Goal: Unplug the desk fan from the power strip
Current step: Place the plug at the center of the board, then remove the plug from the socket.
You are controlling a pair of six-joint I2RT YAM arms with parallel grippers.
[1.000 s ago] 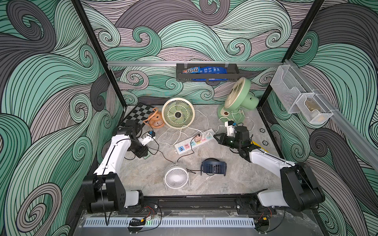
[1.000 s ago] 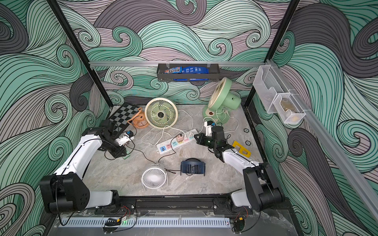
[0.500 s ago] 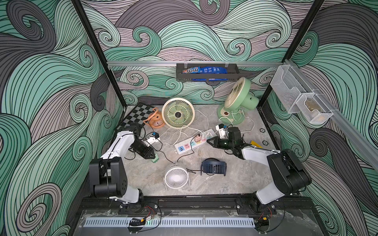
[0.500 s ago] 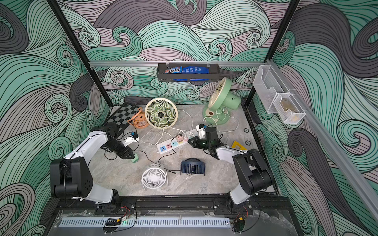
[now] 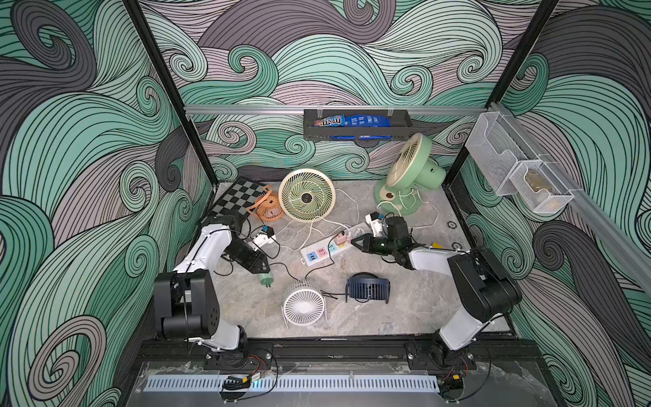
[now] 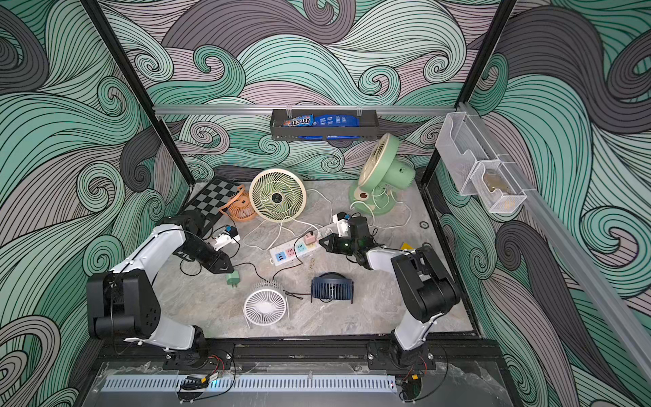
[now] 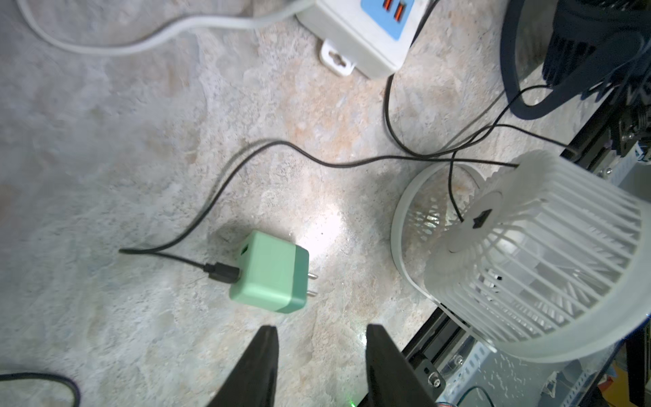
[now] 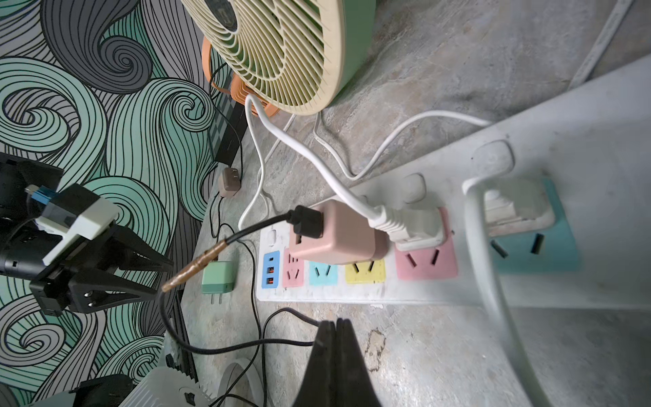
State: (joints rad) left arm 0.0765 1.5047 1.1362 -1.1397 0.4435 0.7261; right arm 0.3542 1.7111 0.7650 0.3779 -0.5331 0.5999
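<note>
**Count, left to right.** The worktop is carrying five fans. An orange fan (image 5: 268,208) and a cream fan (image 5: 306,195) are standing along the rear edge. A white fan (image 5: 303,306) and a navy fan (image 5: 368,289) are lying toward the front edge. A green fan (image 5: 412,169) is standing in the rear right corner. One chessboard (image 5: 234,197) is lying in the rear left corner.

One power strip (image 5: 317,253) is lying slantwise at the middle of the worktop. It is carrying three plugs: one pink adapter (image 8: 338,236) with a black cable, and two white plugs (image 8: 415,225). One green adapter (image 7: 269,273) is lying flat toward the front left of the strip, prongs bare, apart from every socket.

**Containers.** One black shelf (image 5: 398,121) on the rear wall is holding one candy bag (image 5: 328,122) and blue packets (image 5: 366,121), whose count cannot be told. Two clear bins (image 5: 489,155) are hanging on the right wall. The nearer one is holding something yellowish, too blurred to name.

**Grippers.** The left gripper (image 7: 320,329) is hovering just above the green adapter with jaws apart, gripping nothing. The right gripper (image 8: 334,321) is resting with jaws pressed together and empty, tips just beside the strip's right end.

**Change.** Half a second ago the green adapter was sitting at the left gripper's tips. It is now lying free, and the jaws are standing wider. Over the last second the right arm has been folding in toward the strip.
</note>
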